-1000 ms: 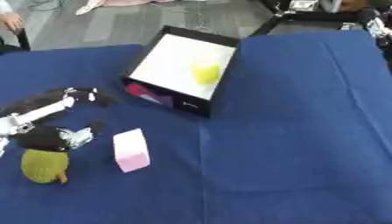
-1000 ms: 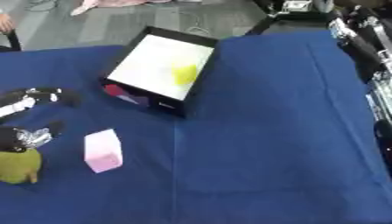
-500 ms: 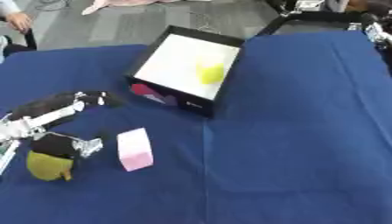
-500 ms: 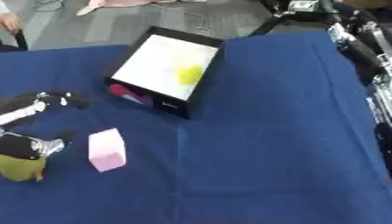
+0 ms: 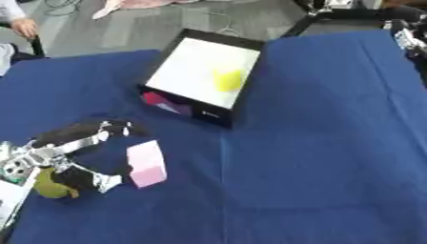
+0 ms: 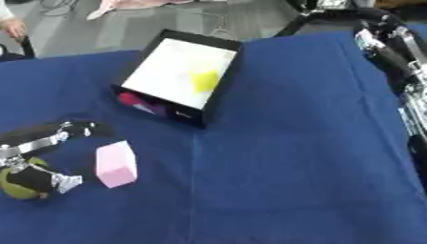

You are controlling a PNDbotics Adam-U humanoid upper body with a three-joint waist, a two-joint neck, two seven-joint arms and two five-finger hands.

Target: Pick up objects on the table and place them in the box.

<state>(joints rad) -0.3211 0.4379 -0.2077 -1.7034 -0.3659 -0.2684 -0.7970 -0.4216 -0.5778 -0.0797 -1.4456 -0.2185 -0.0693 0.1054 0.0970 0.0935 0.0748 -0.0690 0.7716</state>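
**Left hand open by the green ball, box at the table's far side**

Where the left eye view takes in the near left corner, the left hand [image 5: 71, 159] has its fingers spread open by a dull green ball [image 5: 50, 185], one finger reaching out toward the pink block [image 5: 146, 163]. The block, soft-edged and matte, lies just beside that hand on the blue cloth of the table [image 5: 317, 157]. The hand's wrist is cut off by the left edge, and the ball is partly hidden behind the fingers. Farther back sits the box [image 5: 203, 76], black-walled with a white floor, tilted askew; a yellow object [image 5: 228, 80] lies inside, its shape blurred.

In the right eye view, the right arm [image 6: 392, 52], black with silver joints, runs down the right edge; its hand is in sight at the upper right. A red patch [image 6: 132, 100] shows on the box's near wall, too vague to name.
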